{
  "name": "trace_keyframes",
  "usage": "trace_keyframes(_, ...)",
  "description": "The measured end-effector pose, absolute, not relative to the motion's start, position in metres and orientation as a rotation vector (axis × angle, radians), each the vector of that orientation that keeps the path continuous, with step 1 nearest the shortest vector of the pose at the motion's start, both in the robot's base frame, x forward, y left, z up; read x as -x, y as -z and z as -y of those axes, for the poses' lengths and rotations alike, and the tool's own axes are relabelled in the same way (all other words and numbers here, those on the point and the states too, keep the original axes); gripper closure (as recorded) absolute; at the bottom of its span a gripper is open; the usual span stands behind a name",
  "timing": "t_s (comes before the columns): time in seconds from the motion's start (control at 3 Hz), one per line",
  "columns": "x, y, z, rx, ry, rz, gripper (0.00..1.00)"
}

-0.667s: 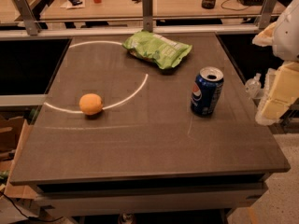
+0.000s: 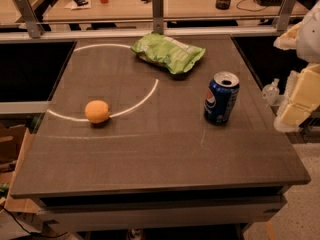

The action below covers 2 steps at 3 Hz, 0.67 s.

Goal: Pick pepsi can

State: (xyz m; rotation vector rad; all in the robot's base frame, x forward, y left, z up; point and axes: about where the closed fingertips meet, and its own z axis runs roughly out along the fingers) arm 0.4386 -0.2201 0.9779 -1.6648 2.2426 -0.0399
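Observation:
The pepsi can (image 2: 221,98) stands upright on the right side of the dark table (image 2: 150,154). It is dark blue with a silver open top and the round logo facing left-front. My gripper (image 2: 299,98) shows as cream-coloured parts at the right edge of the view, beyond the table's right edge. It is to the right of the can, higher than the can's top and well apart from it. It holds nothing that I can see.
An orange fruit (image 2: 97,111) lies at left on a white painted arc. A green crinkled chip bag (image 2: 168,52) lies at the back, behind the can. Metal rail posts (image 2: 158,11) and a cluttered desk stand behind the table.

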Motion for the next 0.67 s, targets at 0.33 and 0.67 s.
trace_keyframes(0.33,-0.443,-0.96,0.247,1.53,-0.076,-2.232,0.0)
trace_keyframes(0.67,-0.436,-0.953,0.28,1.354,-0.175,-2.137,0.0)
